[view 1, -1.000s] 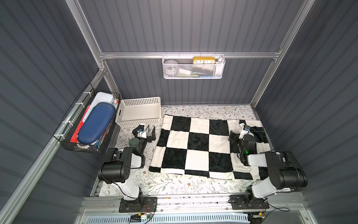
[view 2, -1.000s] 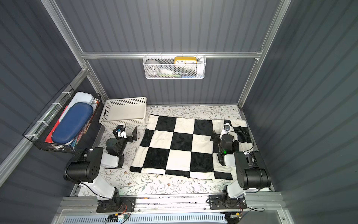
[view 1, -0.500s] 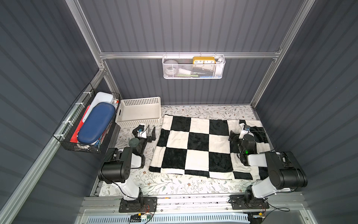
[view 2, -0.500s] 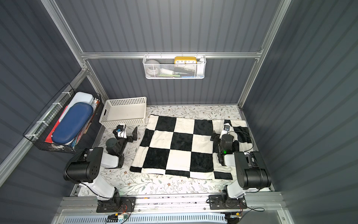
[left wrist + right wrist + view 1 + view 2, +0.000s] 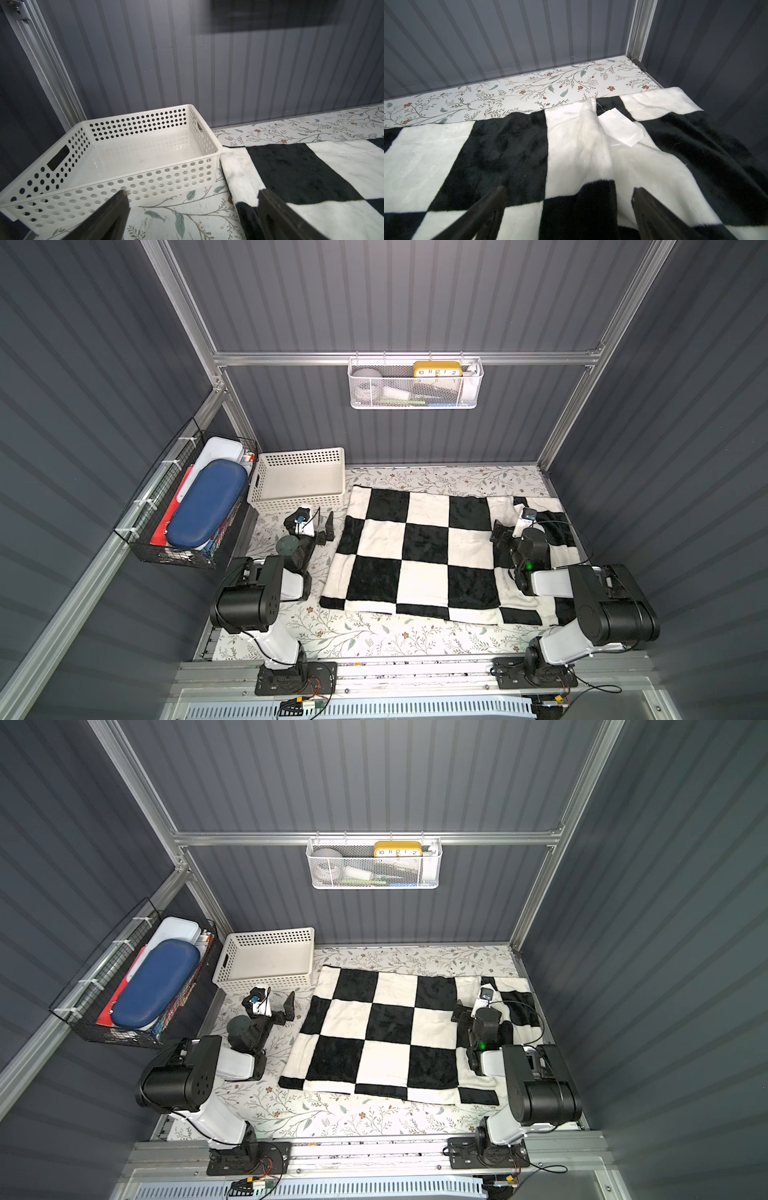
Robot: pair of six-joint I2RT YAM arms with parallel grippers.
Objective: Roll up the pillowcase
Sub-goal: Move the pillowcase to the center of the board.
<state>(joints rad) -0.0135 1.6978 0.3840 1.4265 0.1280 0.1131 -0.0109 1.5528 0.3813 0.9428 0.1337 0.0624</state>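
Pillowcase lies unrolled on table cover, right end rumpled. Left gripper beside its edge, right gripper above it: jaws apart, empty. Recommend the 2 pinch 1 edge evenly

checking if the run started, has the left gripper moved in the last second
No. The left gripper sits at the same spot in front of the white perforated plastic basket, beside the black and white checkered plush pillowcase.
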